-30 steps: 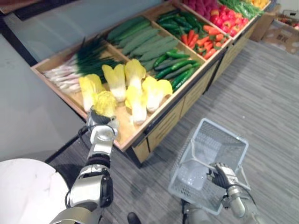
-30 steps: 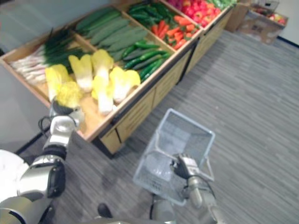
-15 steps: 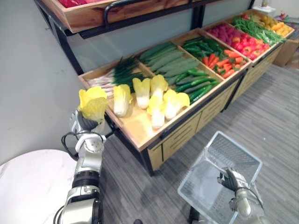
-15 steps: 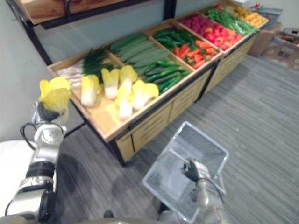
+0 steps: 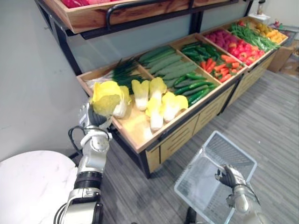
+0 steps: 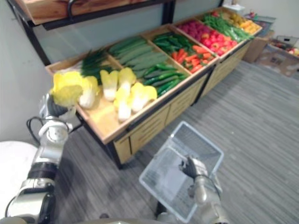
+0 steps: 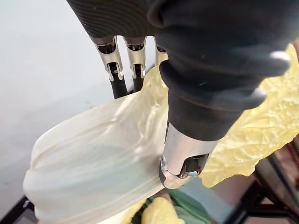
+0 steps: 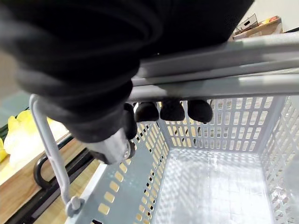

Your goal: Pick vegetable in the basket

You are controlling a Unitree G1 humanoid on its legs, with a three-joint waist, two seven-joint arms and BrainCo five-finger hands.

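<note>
Left wrist view showed silver, dark-tipped fingers [image 7: 116, 70] curled over the pale, ribbed stem end of a yellow-leaved, white-stemmed napa cabbage [image 7: 93, 154], with the thumb [image 7: 184, 161] pressed in from the opposite side. The left hand [image 5: 93, 122] was therefore clamped round the vegetable, not merely resting against it. Gripping at the stem looked sensible, since that end seemed the firmer part and the frilled leaves would probably crush or tear. In the eye views the cabbage stood leaves-up in the air off the near left corner of the long wooden display stand [image 5: 135, 136], clear of the other yellow cabbages [image 5: 159, 100] lying in its nearest compartment. In the right wrist view, dark fingertips [image 8: 172, 111] were hooked round the grey metal handle bars [image 8: 210, 70] of a pale grey perforated plastic shopping basket [image 8: 224, 128]. The right hand [image 5: 228, 176] was thus closed on the handle and bore the basket's weight. The basket hung low on the robot's right, well apart from the cabbage, with its mouth tipped up and no vegetable on its floor. It was probably held there as a ready target, and the transfer across and down had not yet been made.
</note>
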